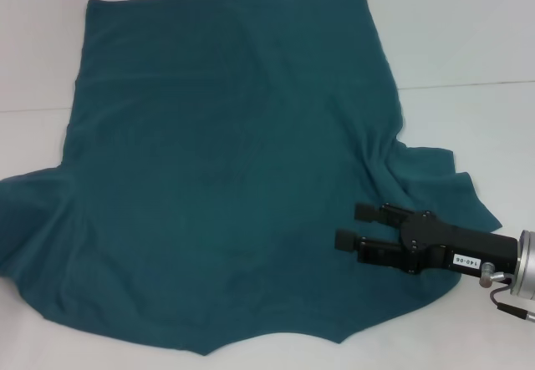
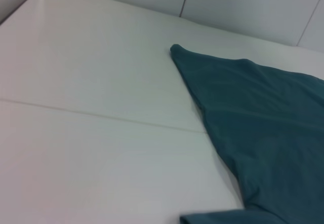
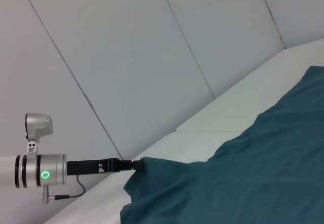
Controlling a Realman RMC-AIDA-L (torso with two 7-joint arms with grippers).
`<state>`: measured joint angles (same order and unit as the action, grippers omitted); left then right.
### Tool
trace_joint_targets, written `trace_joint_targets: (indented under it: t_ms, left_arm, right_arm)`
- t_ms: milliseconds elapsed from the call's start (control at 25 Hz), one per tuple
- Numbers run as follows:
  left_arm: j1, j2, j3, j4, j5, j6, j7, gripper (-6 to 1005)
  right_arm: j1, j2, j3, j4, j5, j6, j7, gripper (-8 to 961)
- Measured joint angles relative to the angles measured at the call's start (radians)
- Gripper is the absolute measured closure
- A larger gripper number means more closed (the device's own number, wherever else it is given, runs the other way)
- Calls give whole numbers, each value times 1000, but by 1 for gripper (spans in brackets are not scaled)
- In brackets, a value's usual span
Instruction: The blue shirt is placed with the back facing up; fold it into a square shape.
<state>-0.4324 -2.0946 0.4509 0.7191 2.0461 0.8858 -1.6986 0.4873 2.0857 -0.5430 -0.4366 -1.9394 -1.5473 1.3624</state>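
Progress: the shirt [image 1: 226,169] lies spread flat with no fold visible in it, so I judge that folding has not started. All folds toward a square are left to do.
Shirt place: it covers most of the white tabletop [image 1: 468,44] in the head view. Its straight edge is at the far side, and the sleeves spread out to both sides at the near side.
Shirt look: dark teal-blue, soft, plain on the upper face, no lettering visible. The middle is mostly smooth. There are wrinkles near the right sleeve, and the near edge has an uneven, curved outline.
Right tool [image 1: 351,226]: it is low over the shirt near the right sleeve. Its two fingers are apart, with a gap between them and no cloth inside. I cannot tell if the fingers touch the cloth.
Left tool [image 3: 135,165]: it is not visible in the head view. In the right wrist view it is at the corner of the left sleeve, with its tip at the cloth edge. It is gripping the cloth.
Next need: probably each tool must take one side and carry it toward the middle.
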Motion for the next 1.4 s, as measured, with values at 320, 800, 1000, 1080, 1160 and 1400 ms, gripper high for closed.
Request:
trace_joint_targets:
  t_ms: [320, 800, 1000, 1080, 1160, 1400]
  left_arm:
    - [0, 7, 2, 32, 3, 3, -16, 1001]
    - [-12, 7, 11, 64, 28, 261, -154, 1000]
    - [-31, -3, 11, 50, 19, 311, -191, 1000]
    - [-43, -10, 11, 39, 17, 314, -201, 1001]
    - [-53, -16, 10, 32, 17, 316, -205, 1001]
    - [-74, -14, 5, 38, 15, 351, -236, 1001]
  right_arm:
    - [1, 0, 0, 8, 1, 1, -2, 42]
    - [2, 0, -6, 9, 1, 5, -2, 42]
    - [2, 0, -9, 9, 1, 7, -10, 41]
    - [2, 0, -9, 9, 0, 7, -11, 41]
    - [2, 0, -9, 9, 0, 7, -11, 41]
    - [-3, 0, -9, 10, -2, 9, -12, 41]
